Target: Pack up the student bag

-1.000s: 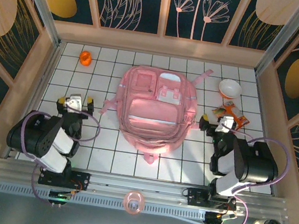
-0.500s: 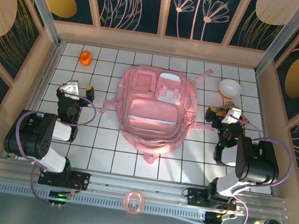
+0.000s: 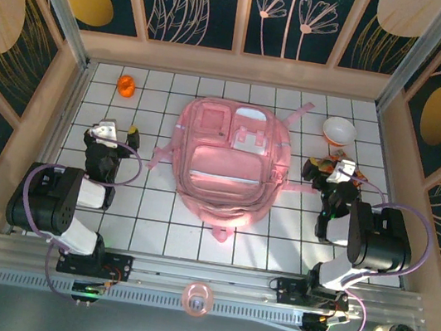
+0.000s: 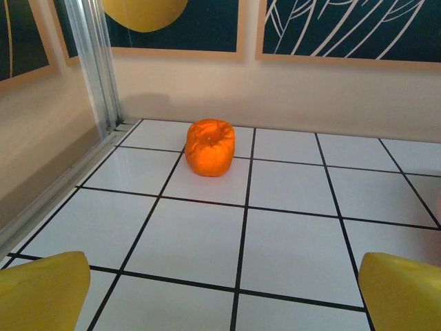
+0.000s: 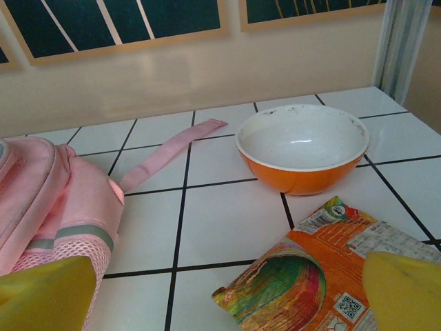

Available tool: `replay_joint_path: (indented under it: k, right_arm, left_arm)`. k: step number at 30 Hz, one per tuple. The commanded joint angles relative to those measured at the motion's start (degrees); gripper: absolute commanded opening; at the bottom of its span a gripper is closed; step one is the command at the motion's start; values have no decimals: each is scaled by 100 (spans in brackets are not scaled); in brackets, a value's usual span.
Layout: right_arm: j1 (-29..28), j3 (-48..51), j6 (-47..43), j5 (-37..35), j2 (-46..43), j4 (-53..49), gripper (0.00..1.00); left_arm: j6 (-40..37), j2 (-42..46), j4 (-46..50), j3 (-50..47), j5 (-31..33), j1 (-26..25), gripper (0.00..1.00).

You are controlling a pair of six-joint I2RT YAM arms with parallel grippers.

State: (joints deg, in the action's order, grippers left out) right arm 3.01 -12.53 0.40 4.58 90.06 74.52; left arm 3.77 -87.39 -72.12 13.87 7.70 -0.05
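left pincer (image 3: 112,133): released, yellow fingers spread wide with nothing between them; it hangs low over the tiles (image 4: 289,241), pointing toward the far wall
orange soft toy (image 4: 210,147): straight ahead of the left pincer and well apart from it, alone near the far left corner; the aim looks chosen so the toy sits centred between the spread fingers for a straight reach
right pincer (image 3: 329,168): also released, fingers wide and empty, held low over the snack packet
snack packet (image 5: 303,269): flat on the tiles just ahead of and beneath the right pincer, nearer its right finger; lying flat like this, it probably calls for a pinch on an edge
bowl (image 5: 302,147): upright and empty, beyond the packet, ahead of the right pincer
student bag (image 3: 229,163): lies flat with its pockets up between the two pincers, to the right of the left one and to the left of the right one; a strap (image 5: 169,153) trails toward the bowl
bag opening: cannot tell whether any zipper is undone
stage: the loose items lie outside the bag; each pincer faces its own item, so pick-up seems the step in hand
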Motion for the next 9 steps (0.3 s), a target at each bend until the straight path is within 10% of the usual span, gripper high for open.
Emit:
replay_joint_path:
  k: [1,9]
  right_arm:
    - [-12,-43,57,-27,-53,56,99]
    - [-18,-40,61,-27,-55,59,99]
  left_arm:
    - [117,38,-66,-24,-101,23,99]
    - [113,39,-74,-32,-104,27,99]
